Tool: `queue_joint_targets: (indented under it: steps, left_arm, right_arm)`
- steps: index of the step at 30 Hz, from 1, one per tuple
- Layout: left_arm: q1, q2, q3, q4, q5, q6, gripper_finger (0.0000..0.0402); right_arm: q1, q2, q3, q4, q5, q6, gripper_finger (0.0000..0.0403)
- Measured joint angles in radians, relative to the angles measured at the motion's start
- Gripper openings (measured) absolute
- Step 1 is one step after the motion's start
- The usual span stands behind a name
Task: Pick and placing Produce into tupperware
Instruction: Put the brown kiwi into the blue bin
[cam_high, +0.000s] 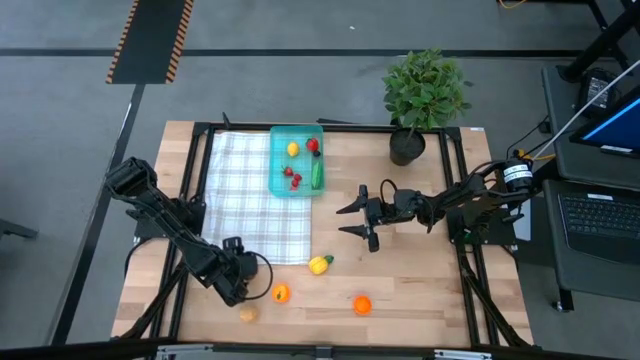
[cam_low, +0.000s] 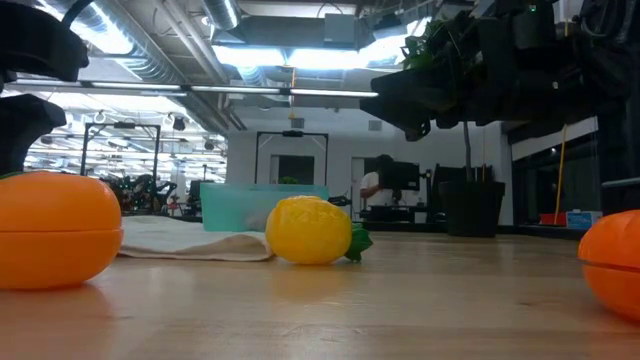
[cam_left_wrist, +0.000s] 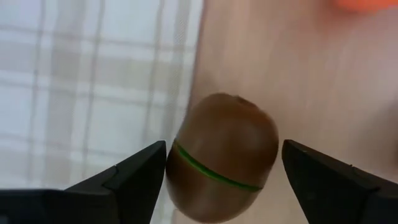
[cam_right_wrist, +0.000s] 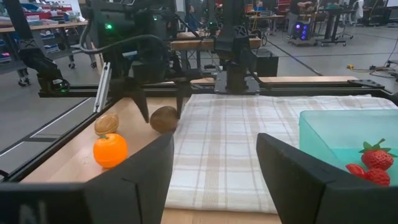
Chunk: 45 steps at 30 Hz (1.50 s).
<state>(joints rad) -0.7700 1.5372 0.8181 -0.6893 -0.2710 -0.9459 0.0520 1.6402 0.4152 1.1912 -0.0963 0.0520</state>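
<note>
While the high view shows the left pincer (cam_high: 237, 262) by the tabletop's near-left corner, the tupperware (cam_high: 296, 160) sits toward the far edge and the right pincer (cam_high: 358, 222) waits wide mid-tabletop. The left wrist view shows its fingers loosely bracketing a brown produce piece (cam_left_wrist: 222, 157), long axis slanted across the gap. The right wrist view shows that piece (cam_right_wrist: 164, 119) beside the cloth (cam_right_wrist: 249, 149).

The left tool (cam_left_wrist: 221, 171) leaves the brown produce's (cam_left_wrist: 222, 157) lower edge in view, just inside the frame.
</note>
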Motion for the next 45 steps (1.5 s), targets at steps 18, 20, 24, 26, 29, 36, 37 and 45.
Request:
queue_joint_targets:
  steps: [18, 20, 24, 26, 29, 36, 37, 45]
  left_arm:
    - [-0.004, 0.000, 0.000, 0.040, 0.000, -0.003, 0.0311]
    - [-0.002, 0.000, 0.000, 0.040, 0.000, -0.006, 0.0310]
    - [-0.003, 0.000, 0.000, 0.014, 0.000, -0.010, 0.0305]
    - [-0.003, 0.000, 0.000, -0.005, 0.000, 0.004, 0.0303]
    - [-0.003, 0.000, 0.000, -0.020, -0.001, 0.037, 0.0303]
    - [-0.003, 0.000, 0.000, -0.029, -0.002, 0.112, 0.0303]
    - [-0.003, 0.000, 0.000, -0.030, -0.002, 0.116, 0.0303]
    - [-0.003, 0.000, 0.000, -0.028, -0.002, 0.117, 0.0302]
  right_arm:
    - [0.000, 0.000, 0.000, 0.000, 0.000, 0.000, 0.0232]
    - [0.000, 0.000, 0.000, 0.000, 0.000, 0.000, 0.0232]
    - [0.000, 0.000, 0.000, 0.000, 0.000, 0.000, 0.0232]
    - [0.000, 0.000, 0.000, 0.000, 0.000, 0.008, 0.0232]
    - [0.000, 0.000, 0.000, 0.000, 0.000, 0.022, 0.0232]
    - [0.000, 0.000, 0.000, 0.000, 0.000, 0.022, 0.0232]
    - [0.000, 0.000, 0.000, 0.000, 0.000, 0.022, 0.0232]
    - [0.000, 0.000, 0.000, 0.000, 0.000, 0.022, 0.0232]
